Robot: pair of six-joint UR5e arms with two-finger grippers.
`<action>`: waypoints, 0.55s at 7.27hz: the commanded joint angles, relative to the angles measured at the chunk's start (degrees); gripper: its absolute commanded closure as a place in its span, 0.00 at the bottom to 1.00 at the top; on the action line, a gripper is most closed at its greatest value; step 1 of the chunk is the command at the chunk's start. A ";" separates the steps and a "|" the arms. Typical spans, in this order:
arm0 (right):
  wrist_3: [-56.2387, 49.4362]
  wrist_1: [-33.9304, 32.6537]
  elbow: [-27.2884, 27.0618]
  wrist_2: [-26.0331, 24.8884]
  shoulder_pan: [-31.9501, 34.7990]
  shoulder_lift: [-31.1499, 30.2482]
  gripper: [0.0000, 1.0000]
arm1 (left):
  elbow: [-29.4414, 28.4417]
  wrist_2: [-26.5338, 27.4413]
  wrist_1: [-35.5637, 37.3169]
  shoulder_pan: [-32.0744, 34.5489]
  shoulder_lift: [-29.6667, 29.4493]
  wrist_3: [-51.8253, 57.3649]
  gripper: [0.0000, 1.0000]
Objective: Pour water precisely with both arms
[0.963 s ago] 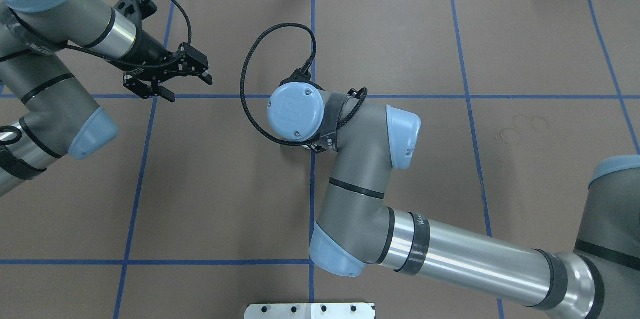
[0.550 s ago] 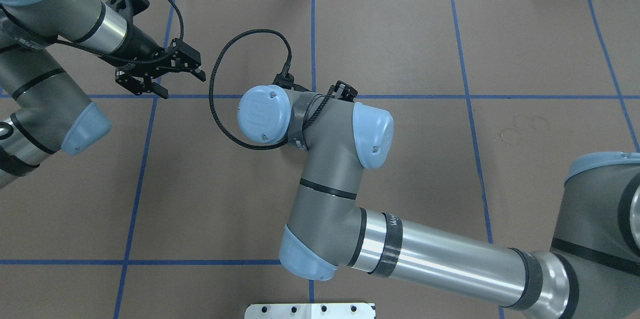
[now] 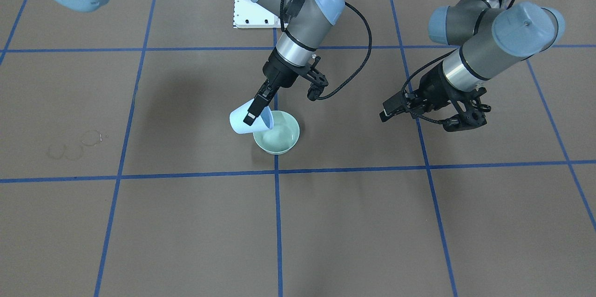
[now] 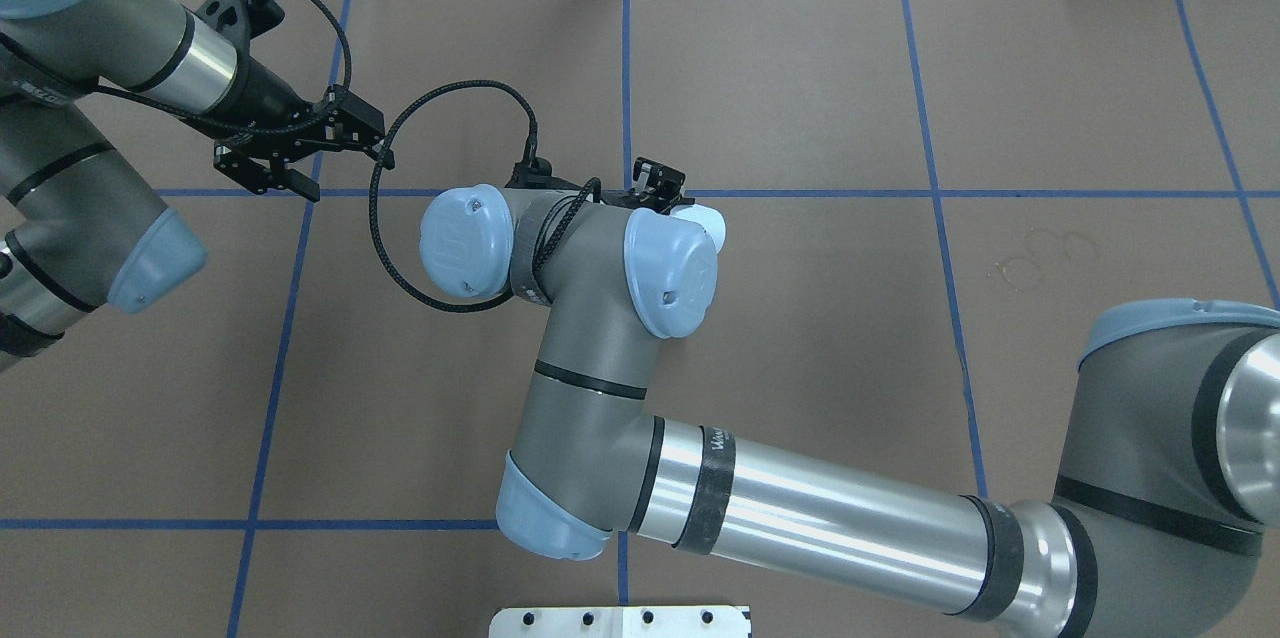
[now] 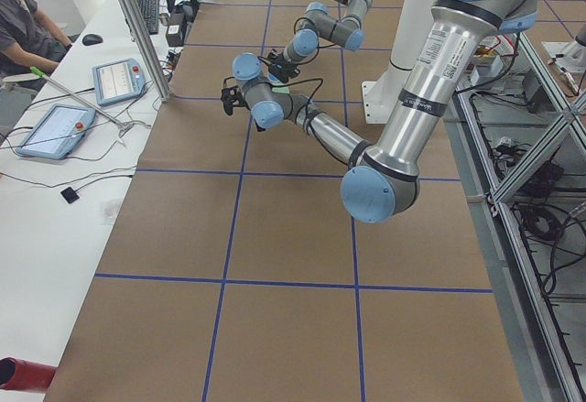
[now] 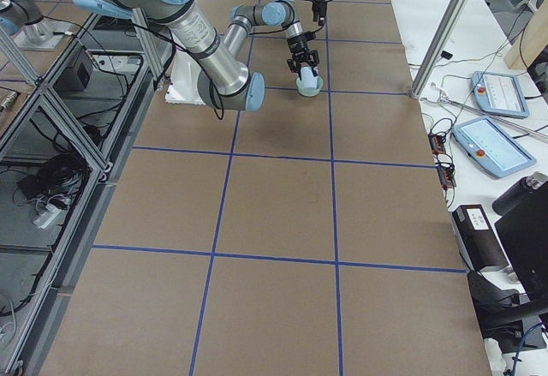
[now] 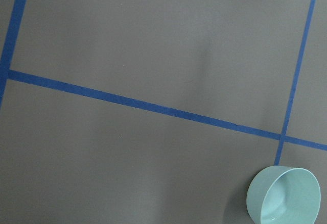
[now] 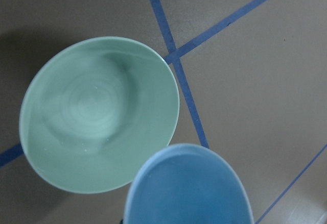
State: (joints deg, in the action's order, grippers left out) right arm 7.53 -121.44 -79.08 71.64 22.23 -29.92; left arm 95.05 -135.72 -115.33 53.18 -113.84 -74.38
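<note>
The right arm (image 3: pixel 302 13) reached down near the middle of the table (image 3: pixel 186 222). Its right fingers (image 3: pixel 253 113) were clamped around the sides of a pale-blue cup (image 3: pixel 240 122). The cup was tipped well over on its side, with its mouth turned toward a pale-green bowl (image 3: pixel 296 130) and its lip just over the bowl's near edge. The bowl stood upright on the table, on a blue tape line just short of a crossing. In the right wrist view the water (image 8: pixel 94 109) showed as a shallow clear pool in the bottom of the bowl, marked by faint round ripples and a few small glints. Whether any water was left in the cup could not be told, and no stream between cup and bowl could be made out.

The left arm (image 3: pixel 493 41) hung over the table well apart from the bowl. Its left fingers (image 3: pixel 395 106) were spread wide and held nothing. The left wrist view looked down on bare table, with the bowl in its lower right corner. Faint dried rings (image 3: pixel 74 145) marked the table far from both arms.
</note>
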 commanded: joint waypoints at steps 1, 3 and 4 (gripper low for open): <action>-5.12 -0.38 0.42 -3.33 -0.87 0.12 1.00 | 0.04 -0.34 0.11 0.60 0.28 1.86 0.01; -10.84 -0.56 4.00 -5.46 -1.14 2.48 1.00 | 0.22 -1.57 -0.15 1.48 1.78 2.49 0.01; -14.87 -0.56 5.68 -6.51 -1.14 3.63 1.00 | 0.13 -1.57 -0.15 1.48 1.78 2.49 0.01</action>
State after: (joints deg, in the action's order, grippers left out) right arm -3.10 -121.96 -75.56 66.32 21.15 -27.73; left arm 95.19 -137.12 -115.46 54.52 -112.26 -72.04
